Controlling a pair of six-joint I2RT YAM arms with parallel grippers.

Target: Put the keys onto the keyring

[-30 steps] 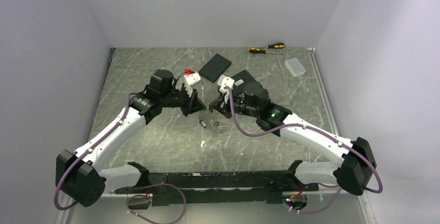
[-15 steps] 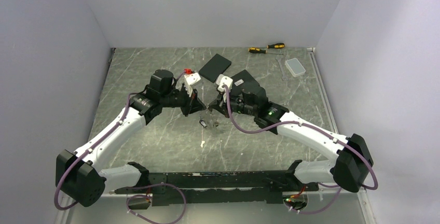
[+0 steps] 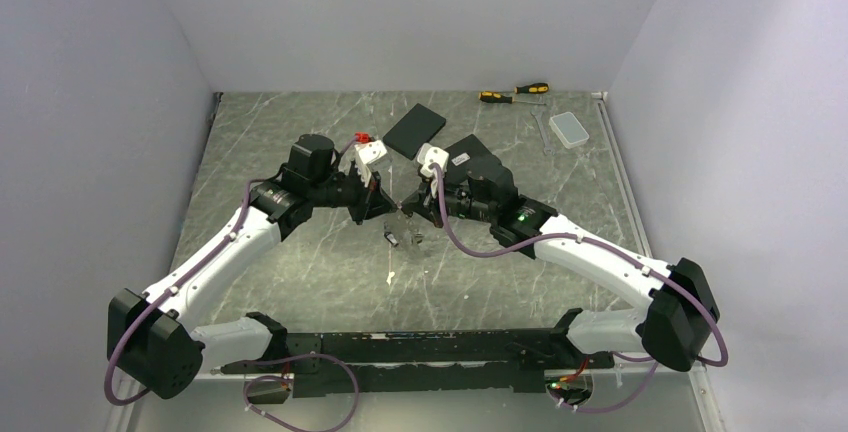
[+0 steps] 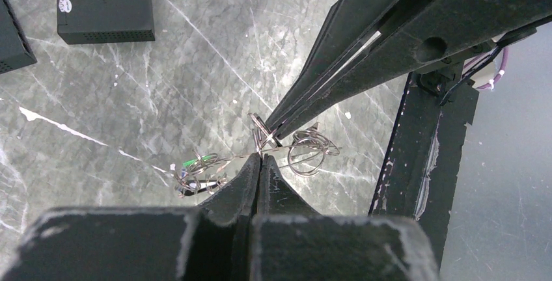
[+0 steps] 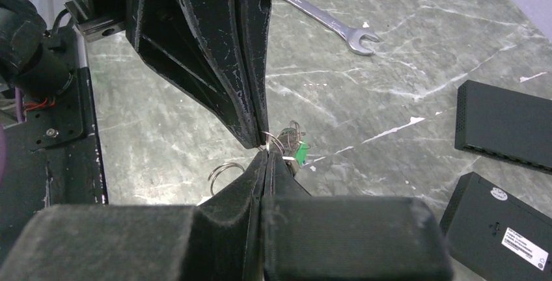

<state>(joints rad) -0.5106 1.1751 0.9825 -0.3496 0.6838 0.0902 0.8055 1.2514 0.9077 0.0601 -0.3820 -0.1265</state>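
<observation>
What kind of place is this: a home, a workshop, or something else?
Probably a robot test bench: plain walls enclose a grey marbled table, with screwdrivers and a wrench lying on it.

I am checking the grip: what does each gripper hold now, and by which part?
Left gripper pinches the keyring's thin wire with its tips. Right gripper seems to pinch a small ring beside it.

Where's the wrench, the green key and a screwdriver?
wrench [image 5: 322, 17]: right wrist view, on its shaft.
green key [image 5: 301, 153]: right wrist view, on its green head.
screwdriver [image 3: 493, 98]: top view, on its handle.
</observation>
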